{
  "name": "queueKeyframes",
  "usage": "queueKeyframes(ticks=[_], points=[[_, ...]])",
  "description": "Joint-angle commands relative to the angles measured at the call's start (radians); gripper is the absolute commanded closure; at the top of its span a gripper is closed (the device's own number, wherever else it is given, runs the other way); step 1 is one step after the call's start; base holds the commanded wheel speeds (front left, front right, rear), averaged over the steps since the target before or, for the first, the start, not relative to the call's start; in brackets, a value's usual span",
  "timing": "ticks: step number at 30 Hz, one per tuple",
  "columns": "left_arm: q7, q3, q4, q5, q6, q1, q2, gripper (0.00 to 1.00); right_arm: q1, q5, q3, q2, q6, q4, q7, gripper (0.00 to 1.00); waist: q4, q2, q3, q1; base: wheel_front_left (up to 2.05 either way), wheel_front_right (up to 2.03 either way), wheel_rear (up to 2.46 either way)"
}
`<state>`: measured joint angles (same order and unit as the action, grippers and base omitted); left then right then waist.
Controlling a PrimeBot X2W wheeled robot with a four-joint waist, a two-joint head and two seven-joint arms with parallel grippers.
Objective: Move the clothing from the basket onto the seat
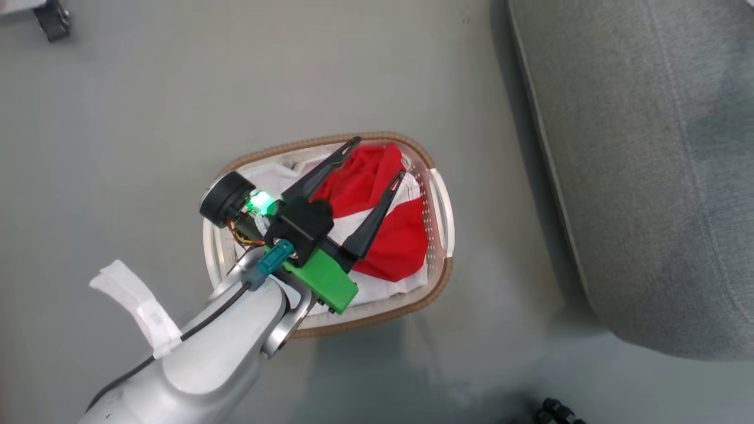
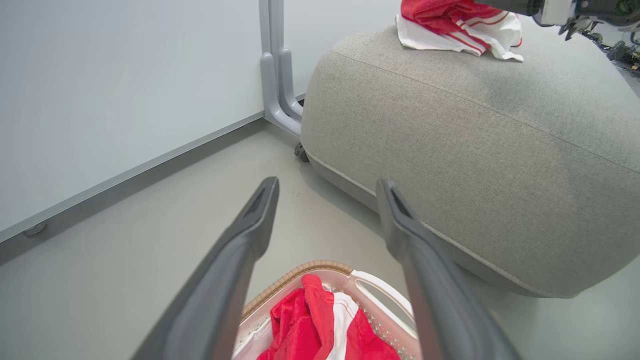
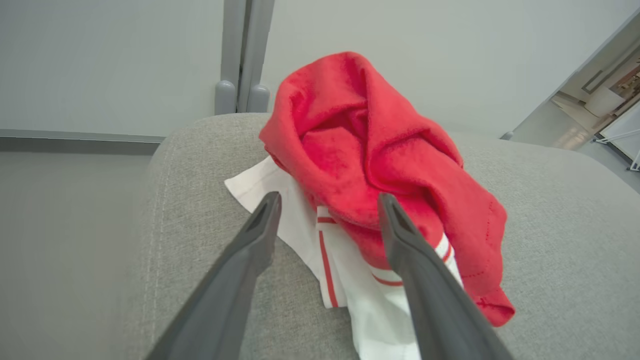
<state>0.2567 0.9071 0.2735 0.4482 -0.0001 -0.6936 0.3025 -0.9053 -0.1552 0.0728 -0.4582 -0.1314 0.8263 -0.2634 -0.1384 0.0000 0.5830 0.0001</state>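
Two soft bright red garments with white bands lie well apart: one red garment (image 1: pixel 406 235) in the cream-white perforated plastic basket (image 1: pixel 443 215) with the brown woven-look rim, the other (image 3: pixel 360 150) on the large grey woven-fabric seat cushion (image 3: pixel 550 200).
The basket stands on the smooth grey floor (image 1: pixel 147 118) near the seat cushion, with a crumpled plain white liner sheet (image 1: pixel 271 176) beside its garment. The left gripper (image 1: pixel 379 156) hangs over the basket, its two long dark fingers spread wide above the red cloth, holding nothing. The right gripper (image 3: pixel 328 200) points at the heaped garment on the cushion, jaws also wide apart and empty.
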Motion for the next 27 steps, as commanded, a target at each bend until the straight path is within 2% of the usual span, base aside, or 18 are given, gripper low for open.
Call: queueKeyframes(ticks=[1, 6, 14, 21, 27], points=[[0.007, -0.012, 0.006, 0.014, 0.005, 0.021, 0.002, 0.00, 0.028, 0.005, -0.012, -0.004, 0.001, -0.015, -0.002, 0.00, -0.010, 0.0000, -0.075, -0.0001, 0.00, 0.00, 0.00], [0.009, -0.071, -0.001, 0.028, 0.020, 0.068, -0.010, 0.00, 0.077, 0.011, -0.053, 0.017, 0.001, -0.073, -0.002, 0.00, 0.002, 0.0000, -0.168, -0.0001, 0.00, 0.00, 0.00], [0.008, -0.286, -0.037, 0.011, 0.064, 0.234, -0.034, 0.00, 0.143, 0.020, -0.076, 0.083, 0.001, -0.168, -0.002, 0.00, 0.046, 0.0000, -0.319, -0.0001, 0.00, 0.00, 0.00], [0.008, -0.495, -0.054, -0.014, 0.068, 0.412, -0.065, 0.00, 0.276, 0.017, -0.083, 0.191, 0.001, -0.260, -0.002, 0.00, 0.094, 0.0000, -0.416, -0.0001, 0.00, 0.00, 0.00], [0.008, -0.631, -0.070, -0.056, 0.047, 0.542, -0.107, 0.00, 0.431, 0.014, -0.087, 0.295, 0.001, -0.355, -0.002, 0.00, 0.135, 0.0000, -0.469, -0.0001, 0.00, 0.00, 0.00]])
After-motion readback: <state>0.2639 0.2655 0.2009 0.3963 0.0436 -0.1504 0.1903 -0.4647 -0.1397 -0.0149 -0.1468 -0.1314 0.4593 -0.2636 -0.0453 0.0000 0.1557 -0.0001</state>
